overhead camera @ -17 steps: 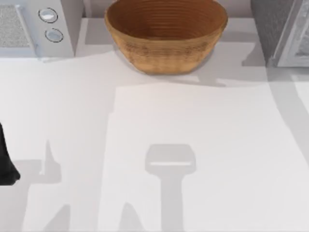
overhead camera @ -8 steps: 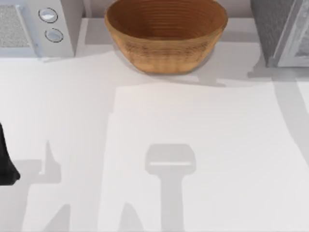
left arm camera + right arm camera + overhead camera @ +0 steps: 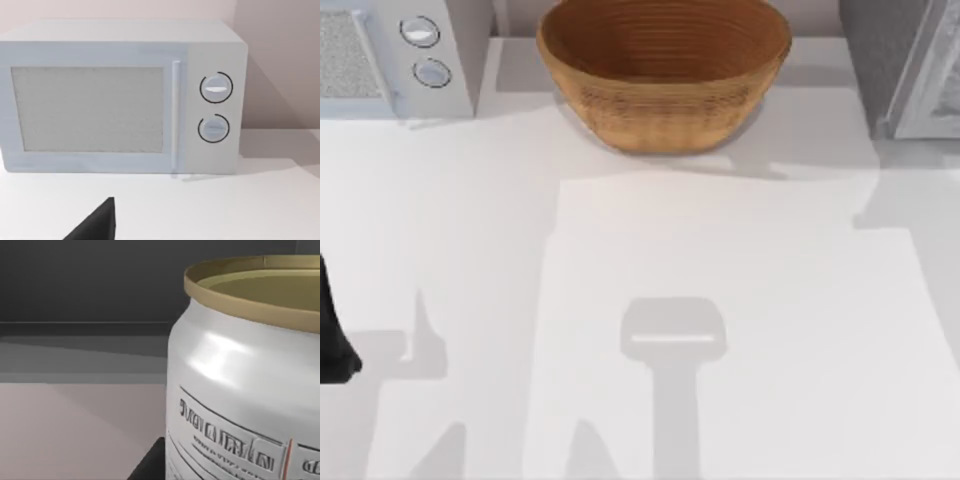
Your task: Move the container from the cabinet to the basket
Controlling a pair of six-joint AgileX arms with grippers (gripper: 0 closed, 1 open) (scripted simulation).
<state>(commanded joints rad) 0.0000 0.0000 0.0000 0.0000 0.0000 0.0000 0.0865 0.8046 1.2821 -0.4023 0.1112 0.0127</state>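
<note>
Container seen close up by the right wrist camera, inside a dark grey interior.

The container (image 3: pixel 240 390) stands upright there. The basket (image 3: pixel 665 75) is set at the table's (image 3: pixel 720 300) far edge, the cabinet (image 3: pixel 900 65) to its right. Since a second ago, shadow on the right has shifted. The left arm (image 3: pixel 335 330) is parked at the left edge; neither gripper's jaw state can be told.

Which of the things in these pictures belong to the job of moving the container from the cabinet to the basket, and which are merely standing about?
Belonging to the job:
- container, a silver can seen close up in the right wrist view
- basket, at the far middle of the table
- cabinet, at the far right

Merely standing about:
- white microwave with two knobs, at the far left
- left arm, parked at the left edge
</note>
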